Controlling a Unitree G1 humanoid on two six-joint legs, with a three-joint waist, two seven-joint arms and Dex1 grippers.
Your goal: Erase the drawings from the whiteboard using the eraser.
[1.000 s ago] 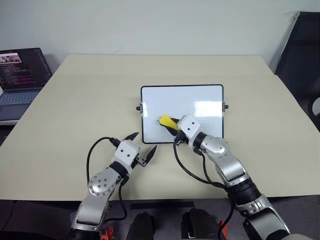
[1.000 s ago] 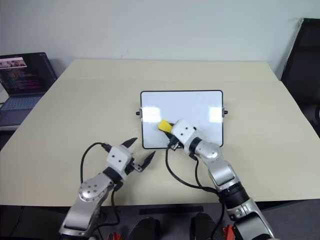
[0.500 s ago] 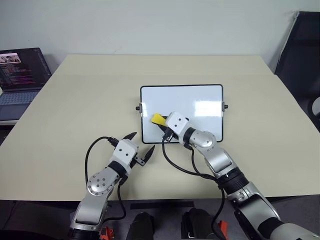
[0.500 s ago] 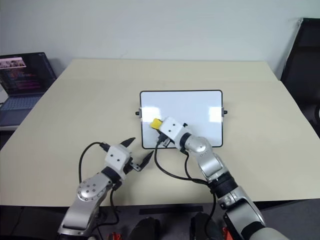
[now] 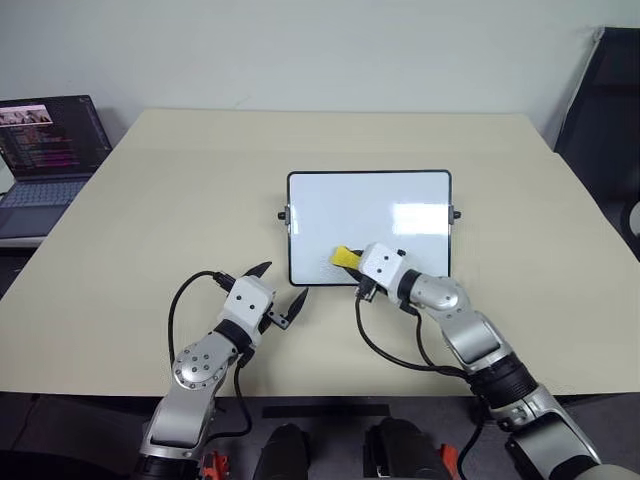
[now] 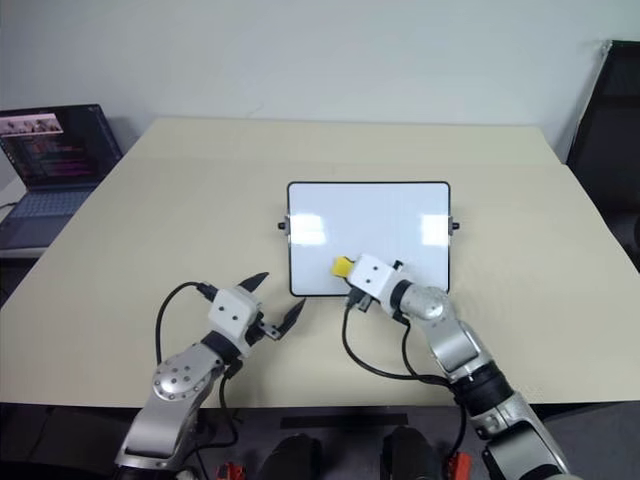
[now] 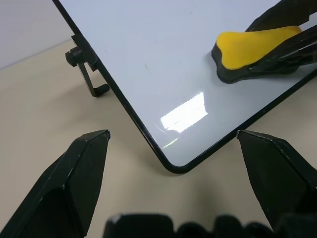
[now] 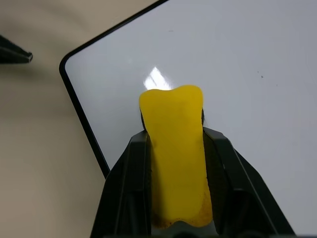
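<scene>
Yellow, soft-looking and dark on its underside, the small rectangular eraser [image 5: 345, 258] is pinched between the 2 black fingers of the right gripper [image 8: 174, 148], jaws clamped on its sides, and pressed to the lower left part of the glossy white whiteboard with the thin black rounded frame [image 5: 420, 180]. Half a second ago the block sat farther toward the board's left edge and a little higher; it has now swept back to the right and down, close to the near edge, so the wiping stroke is running to and fro across that corner. No squiggles of the drawings can be made out on the white surface in either wrist view, only a couple of tiny specks, so my judgement is that the erasing is nearly or wholly finished, pending a look at the glare patches. The left gripper [image 5: 280, 293] hovers just off the board's near left corner, jaws apart and holding nothing, as it did a second ago. Room is open on the beige table [image 5: 150, 200] all around; the near frame and rounded corner [image 7: 173, 166] lie just beside the eraser, so a further downward stroke could slip off the board. A dark laptop [image 5: 45, 145] sits well apart at the far left.
</scene>
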